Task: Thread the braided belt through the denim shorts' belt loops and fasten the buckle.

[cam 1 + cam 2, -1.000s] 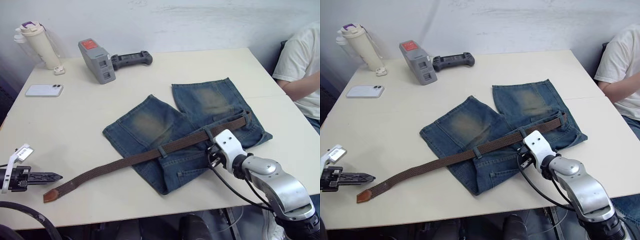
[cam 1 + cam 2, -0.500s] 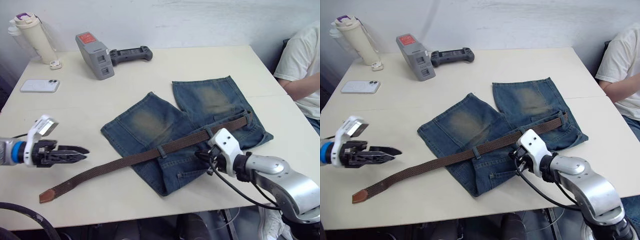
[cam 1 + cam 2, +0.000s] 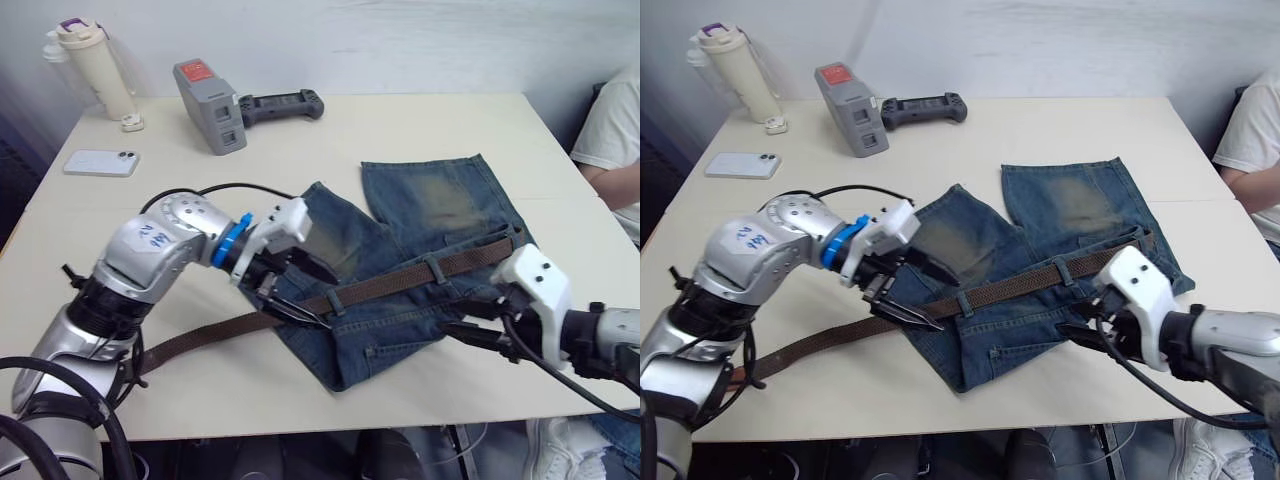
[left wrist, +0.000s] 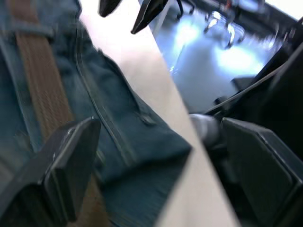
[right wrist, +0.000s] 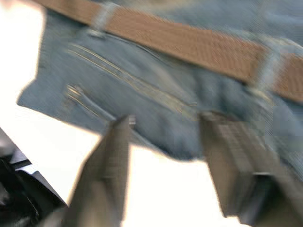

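The denim shorts (image 3: 400, 270) lie flat on the pale table (image 3: 300, 160), legs pointing toward the far edge, waistband toward the robot. The braided belt (image 3: 400, 283) runs along the waistband, passing under at least two belt loops (image 3: 432, 269), and its free length trails off the shorts on the robot's left across the bare tabletop. The buckle cannot be made out.

The left gripper (image 3: 300, 290) is positioned over the left end of the waistband, where the belt leaves the shorts. Its two black fingers are spread apart, one above and one below the belt line, and hold nothing. In the left wrist view, the belt (image 4: 40, 80) and the denim lie between the spread fingers (image 4: 71, 165).

The right gripper (image 3: 1085, 335) is positioned at the near edge of the shorts, just below the belt, on the robot's right. Its fingers are parted and hold nothing. In the right wrist view, the fingers (image 5: 113, 156) stand apart over the denim hem, with the belt (image 5: 189, 47) beyond them.

At the far left of the table stand a cream bottle (image 3: 92, 65), a white phone (image 3: 100, 163), a grey device (image 3: 212, 105), and a black controller (image 3: 282, 102). A person's sleeve (image 3: 615, 130) is visible at the right edge.
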Controlling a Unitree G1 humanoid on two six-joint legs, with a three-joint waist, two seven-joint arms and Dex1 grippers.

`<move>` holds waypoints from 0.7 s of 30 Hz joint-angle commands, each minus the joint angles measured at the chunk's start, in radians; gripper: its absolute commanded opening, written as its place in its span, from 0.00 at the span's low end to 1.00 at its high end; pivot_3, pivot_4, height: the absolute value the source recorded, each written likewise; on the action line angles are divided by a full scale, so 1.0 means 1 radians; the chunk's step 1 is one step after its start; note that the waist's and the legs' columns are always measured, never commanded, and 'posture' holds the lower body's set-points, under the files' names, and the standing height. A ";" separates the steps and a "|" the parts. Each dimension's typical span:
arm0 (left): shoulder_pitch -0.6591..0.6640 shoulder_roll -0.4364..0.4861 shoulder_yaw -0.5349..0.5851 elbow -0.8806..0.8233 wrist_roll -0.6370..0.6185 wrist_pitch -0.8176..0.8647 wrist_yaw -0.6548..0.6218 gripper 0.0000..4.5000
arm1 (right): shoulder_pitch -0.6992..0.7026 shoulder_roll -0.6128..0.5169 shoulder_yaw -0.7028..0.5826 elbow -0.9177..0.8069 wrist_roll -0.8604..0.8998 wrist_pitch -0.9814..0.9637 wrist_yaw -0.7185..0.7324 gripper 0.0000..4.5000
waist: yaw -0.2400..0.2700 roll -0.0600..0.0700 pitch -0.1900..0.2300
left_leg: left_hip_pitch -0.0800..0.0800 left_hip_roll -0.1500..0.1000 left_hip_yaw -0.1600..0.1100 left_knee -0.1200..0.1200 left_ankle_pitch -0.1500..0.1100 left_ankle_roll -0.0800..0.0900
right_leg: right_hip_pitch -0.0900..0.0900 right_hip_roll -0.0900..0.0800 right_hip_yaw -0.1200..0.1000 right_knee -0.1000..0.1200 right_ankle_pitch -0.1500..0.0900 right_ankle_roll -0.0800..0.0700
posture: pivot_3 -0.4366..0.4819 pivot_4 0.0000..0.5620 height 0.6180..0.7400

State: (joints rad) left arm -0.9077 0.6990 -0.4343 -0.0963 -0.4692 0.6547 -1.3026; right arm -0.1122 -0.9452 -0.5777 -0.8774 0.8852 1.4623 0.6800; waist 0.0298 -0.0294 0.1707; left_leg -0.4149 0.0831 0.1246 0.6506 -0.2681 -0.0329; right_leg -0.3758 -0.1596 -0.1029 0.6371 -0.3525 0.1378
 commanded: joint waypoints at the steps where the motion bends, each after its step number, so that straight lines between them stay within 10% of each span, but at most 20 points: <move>1: -0.059 -0.074 -0.054 0.157 0.190 -0.274 0.005 1.00 | 0.047 -0.056 -0.109 -0.047 0.033 0.031 0.013 0.97 | -0.001 0.000 0.000 | 0.000 0.000 0.000 0.000 0.000 0.000 | 0.000 0.000 0.000 0.000 0.000 0.000 | 0.48 0.27 1.00; 11: -0.232 -0.271 0.043 0.624 0.256 -0.549 -0.097 1.00 | 0.159 -0.086 -0.282 -0.097 0.113 0.084 0.012 0.99 | 0.011 0.000 0.001 | -0.007 0.000 -0.005 0.004 0.000 0.001 | -0.002 0.000 -0.005 0.000 0.001 0.002 | 0.48 0.27 1.00; 21: 0.074 -0.291 -0.070 0.076 0.276 -0.366 -0.074 1.00 | 0.297 -0.236 -0.363 -0.057 -0.056 -0.076 0.066 0.99 | 0.006 0.001 0.001 | -0.006 0.000 -0.004 0.003 0.000 0.002 | -0.001 0.001 -0.003 0.000 0.002 0.004 | 0.48 0.27 1.00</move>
State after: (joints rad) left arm -0.8356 0.3912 -0.5219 0.0824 -0.1953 0.2507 -1.3970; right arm 0.1644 -1.1570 -0.9051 -0.9328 0.8936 1.4433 0.7197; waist 0.0354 -0.0284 0.1715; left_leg -0.4211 0.0831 0.1201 0.6543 -0.2684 -0.0315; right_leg -0.3768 -0.1589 -0.1061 0.6362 -0.3504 0.1417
